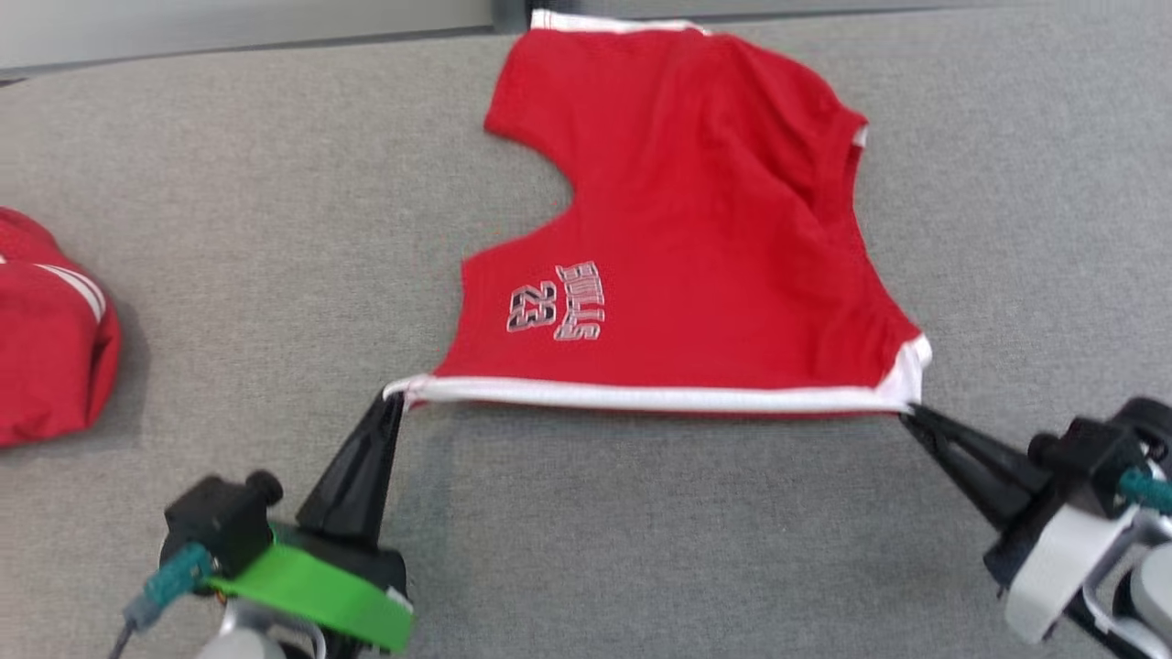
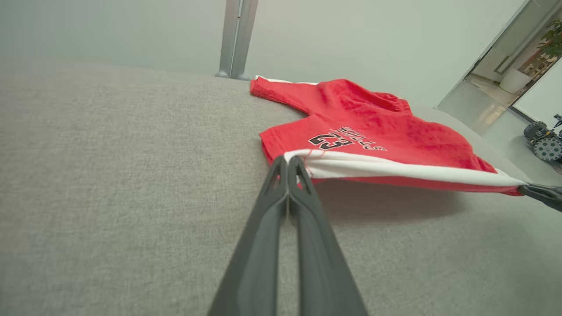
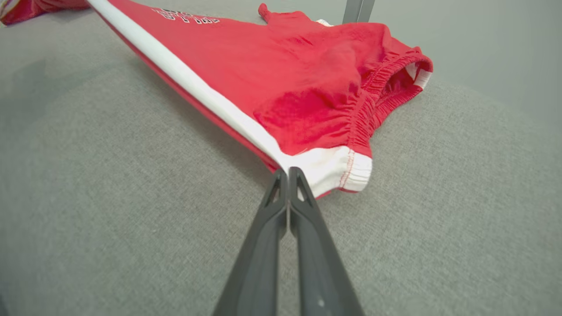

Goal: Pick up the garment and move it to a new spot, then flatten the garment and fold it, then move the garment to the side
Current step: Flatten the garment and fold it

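1. Nearest, the left gripper [image 1: 394, 405] and the right gripper [image 1: 909, 415] each pinch a near corner of the red shorts [image 1: 696, 229], fingers pressed together.
2. Grey fabric table [image 1: 229, 183].
3. The shorts lie mid-table, their white edge [image 1: 659, 397] taut between the grippers.
4. A second red garment [image 1: 46, 339] lies far left.

I count 2 red textile pcs w/ white trim: 1 pair of red jersey shorts [image 1: 696, 210] printed "23", and 1 bunched red cloth [image 1: 46, 339] w/ white stripes. My dark two-finger grippers, 2 pcs: left gripper [image 1: 395, 401], right gripper [image 1: 907, 414]. 1 grey fabric tabletop [image 1: 229, 183], 1 silver metal post [image 2: 235, 39].
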Tool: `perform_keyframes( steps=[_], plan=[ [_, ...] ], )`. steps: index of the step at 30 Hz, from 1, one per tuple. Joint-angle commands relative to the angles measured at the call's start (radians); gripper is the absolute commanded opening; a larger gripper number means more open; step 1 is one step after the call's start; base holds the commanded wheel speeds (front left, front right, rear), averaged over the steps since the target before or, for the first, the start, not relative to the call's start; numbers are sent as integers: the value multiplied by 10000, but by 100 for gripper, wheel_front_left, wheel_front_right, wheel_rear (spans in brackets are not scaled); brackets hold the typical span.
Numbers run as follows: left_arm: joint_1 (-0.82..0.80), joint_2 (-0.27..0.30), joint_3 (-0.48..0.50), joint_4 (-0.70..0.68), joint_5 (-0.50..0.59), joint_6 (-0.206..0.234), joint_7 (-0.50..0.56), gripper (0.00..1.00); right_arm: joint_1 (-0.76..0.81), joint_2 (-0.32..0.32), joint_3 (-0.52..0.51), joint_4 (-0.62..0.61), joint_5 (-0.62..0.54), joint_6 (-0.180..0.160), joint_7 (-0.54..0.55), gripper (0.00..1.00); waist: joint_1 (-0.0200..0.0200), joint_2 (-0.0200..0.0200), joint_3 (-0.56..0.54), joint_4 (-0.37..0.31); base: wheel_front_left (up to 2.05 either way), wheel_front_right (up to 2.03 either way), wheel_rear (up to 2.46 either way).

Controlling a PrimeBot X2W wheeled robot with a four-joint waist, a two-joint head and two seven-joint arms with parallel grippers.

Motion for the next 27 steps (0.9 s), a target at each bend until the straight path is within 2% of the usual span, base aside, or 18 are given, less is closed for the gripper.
perform_keyframes(
  steps=[1,5,8,10,12,16,20,23,27],
  plan=[
    [552,282,150,-157,73,442,-75,0,716,-155,-230,-146,-225,-44,190,0,1,0,-864,553,0,0,0],
    [2405,31,-59,-1256,-250,1220,-119,0,3445,115,-1184,-1183,-599,-42,743,0,1,0,-1131,780,0,0,0],
    [3489,-29,41,-1922,-464,1624,-173,0,5357,614,-2353,-1908,-831,-42,1045,0,1,0,-1114,932,0,0,0],
    [3858,-29,135,-2139,-635,1708,-183,0,6166,975,-2912,-2332,-1065,-44,1256,0,1,0,-1048,931,0,0,0],
    [3869,216,69,-2173,-469,1689,-86,0,6470,1222,-3158,-2684,-1232,-44,1526,0,1,0,-1022,867,0,0,0],
    [2941,607,140,-2334,-241,1423,368,0,5827,1459,-3124,-3283,-1056,-39,2047,0,1,0,-1015,712,0,0,0],
    [1549,928,266,-2148,-281,1167,1319,0,4715,1436,-2728,-3417,-475,-33,2438,0,1,0,-746,423,0,0,0],
    [234,910,366,-1905,-384,980,1998,0,3509,1372,-2326,-3357,164,-32,2734,0,1,0,-240,156,0,0,0],
    [-1577,1188,32,-1439,-85,283,3070,0,2118,1402,-2005,-3298,924,-30,2965,0,1,0,392,-112,0,0,0]
  ],
)
